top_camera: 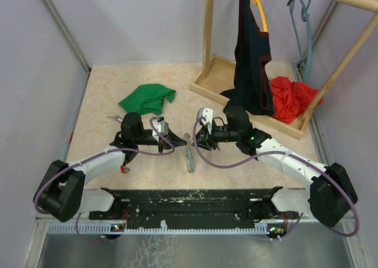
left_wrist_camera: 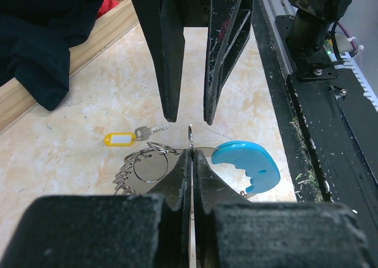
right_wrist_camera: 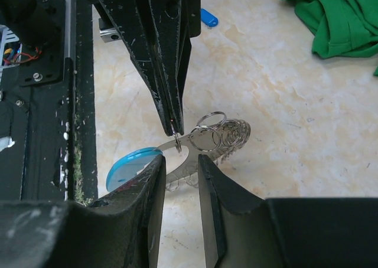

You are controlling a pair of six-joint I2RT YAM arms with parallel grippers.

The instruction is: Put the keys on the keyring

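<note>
Left claw (left_wrist_camera: 191,154): shut, pinching the keyring (right_wrist_camera: 224,135).
Right claw (left_wrist_camera: 190,119): partly open, empty, facing it tip to tip.
Yellow-headed key (left_wrist_camera: 125,139): flat on desk (left_wrist_camera: 88,103), near right claw, shaft pointing ringward.

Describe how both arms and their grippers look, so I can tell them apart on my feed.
Both arms alike: the left arm and right arm have white links between bulky black joint housings, each trailed by a looping purple cable. The left gripper and right gripper have tapered black fingers, scuffed with pale specks. A green light glows on the right arm.
</note>
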